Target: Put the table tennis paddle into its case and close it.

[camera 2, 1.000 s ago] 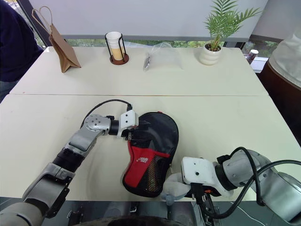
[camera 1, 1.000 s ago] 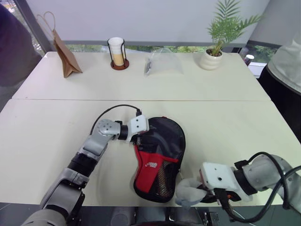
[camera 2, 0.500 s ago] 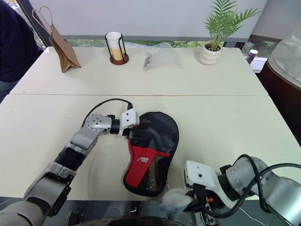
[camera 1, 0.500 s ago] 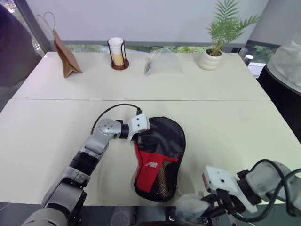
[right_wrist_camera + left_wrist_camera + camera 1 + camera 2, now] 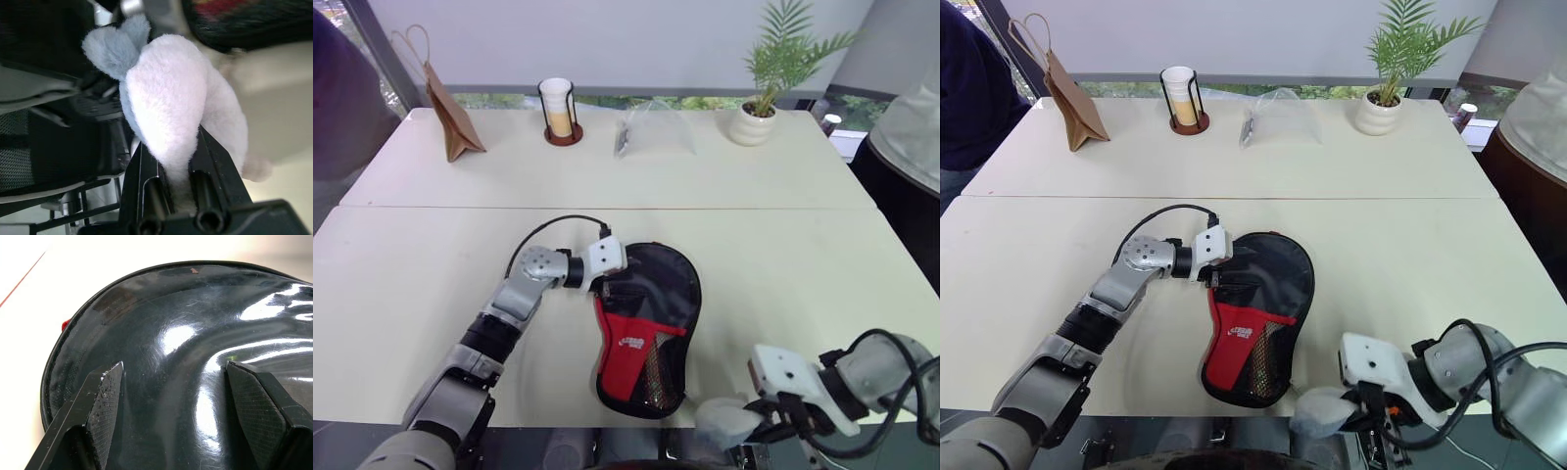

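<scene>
The right pincer (image 5: 1332, 416), clamped on the grey pom-pom (image 5: 176, 107), is at the desk's (image 5: 783, 264) near edge. The left pincer (image 5: 168, 401) stays wide, pinning the case (image 5: 646, 328); the paddle presumably lies inside, unseen.

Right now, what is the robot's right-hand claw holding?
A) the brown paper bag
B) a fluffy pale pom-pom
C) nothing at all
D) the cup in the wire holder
B: the right gripper has its black fingers closed on the fluffy pale pom-pom near the table's front edge, beside the black and red case.
</scene>
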Available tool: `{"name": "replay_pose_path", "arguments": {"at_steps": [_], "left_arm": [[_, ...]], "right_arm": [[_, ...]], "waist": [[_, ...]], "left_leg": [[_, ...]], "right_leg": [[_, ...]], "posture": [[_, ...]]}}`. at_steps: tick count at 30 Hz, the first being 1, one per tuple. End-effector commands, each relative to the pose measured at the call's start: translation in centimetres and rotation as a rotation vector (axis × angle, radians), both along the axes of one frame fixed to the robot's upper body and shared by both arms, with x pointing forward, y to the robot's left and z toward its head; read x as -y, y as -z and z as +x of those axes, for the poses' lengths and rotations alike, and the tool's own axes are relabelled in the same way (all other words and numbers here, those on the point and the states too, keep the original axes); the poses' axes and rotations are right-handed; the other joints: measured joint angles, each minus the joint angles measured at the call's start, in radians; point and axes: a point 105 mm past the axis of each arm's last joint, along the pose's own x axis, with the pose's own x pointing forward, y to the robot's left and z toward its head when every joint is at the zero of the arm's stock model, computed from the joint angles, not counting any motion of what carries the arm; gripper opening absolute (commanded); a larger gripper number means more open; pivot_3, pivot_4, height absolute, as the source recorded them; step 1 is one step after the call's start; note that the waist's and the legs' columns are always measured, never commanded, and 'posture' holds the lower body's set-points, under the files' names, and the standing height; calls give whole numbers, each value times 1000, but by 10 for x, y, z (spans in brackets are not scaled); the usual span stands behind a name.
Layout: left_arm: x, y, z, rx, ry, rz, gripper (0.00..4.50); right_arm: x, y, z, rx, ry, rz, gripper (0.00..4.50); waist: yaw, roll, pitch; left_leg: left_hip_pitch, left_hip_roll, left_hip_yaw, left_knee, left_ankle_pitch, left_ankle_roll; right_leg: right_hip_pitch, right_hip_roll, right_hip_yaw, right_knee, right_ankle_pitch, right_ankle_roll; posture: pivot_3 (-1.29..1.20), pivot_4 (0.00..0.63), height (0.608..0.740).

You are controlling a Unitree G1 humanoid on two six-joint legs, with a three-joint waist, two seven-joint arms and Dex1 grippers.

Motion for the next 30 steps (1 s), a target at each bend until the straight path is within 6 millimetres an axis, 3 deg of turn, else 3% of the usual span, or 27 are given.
{"name": "replay_pose_path", "arguments": {"at_steps": [1, 2, 5, 11, 18, 26, 30], "left_arm": [[-21, 46, -3, -111, -82, 139, 3457], [-20, 44, -2, -110, -83, 129, 3457], [-17, 35, 1, -100, -84, 78, 3457], [-11, 12, 3, -123, -79, -55, 3457], [-13, -21, 0, -152, -32, -159, 3457], [-37, -77, -6, -145, -18, -252, 3457], [-54, -106, -14, -132, -16, -268, 3457]], "right_arm": [[4, -7, 16, 43, 26, 4, 37], [6, -8, 21, 56, 38, 4, 37], [8, -9, 34, 83, 60, 1, 1328], [8, -16, 52, 130, 79, 15, 4373], [15, -43, 72, 238, 88, 19, 4453], [14, -103, 96, 401, 121, 111, 4453], [19, -122, 106, 477, 137, 110, 4453]], "waist": [[0, 0, 0], [-1, 0, 0], [-2, 1, 0], [-7, 1, 2], [-22, -1, 11], [-26, -3, 33], [-25, -2, 39]], "left_leg": [[0, 0, 0, 0, 0, 0], [0, 0, 0, 0, 0, 0], [1, 0, 0, 1, 0, 0], [-1, 0, 0, 0, 0, 1], [-9, -2, 1, -1, 0, 2], [-20, -2, 1, 11, 0, 2], [-20, -1, 1, 14, 0, 1]], "right_leg": [[0, 0, 0, 0, 0, 0], [0, 0, 0, 0, 0, 0], [0, 0, 0, 0, 0, 0], [-2, 0, 0, 1, 1, 0], [-6, 1, 0, 4, 2, -2], [-17, 1, 0, 16, 3, 0], [-18, 1, 0, 20, 4, 0]], "posture": [[0, 150, 740], [0, 150, 740], [0, 150, 740], [0, 150, 740], [0, 150, 740], [0, 150, 740], [0, 150, 740]]}}
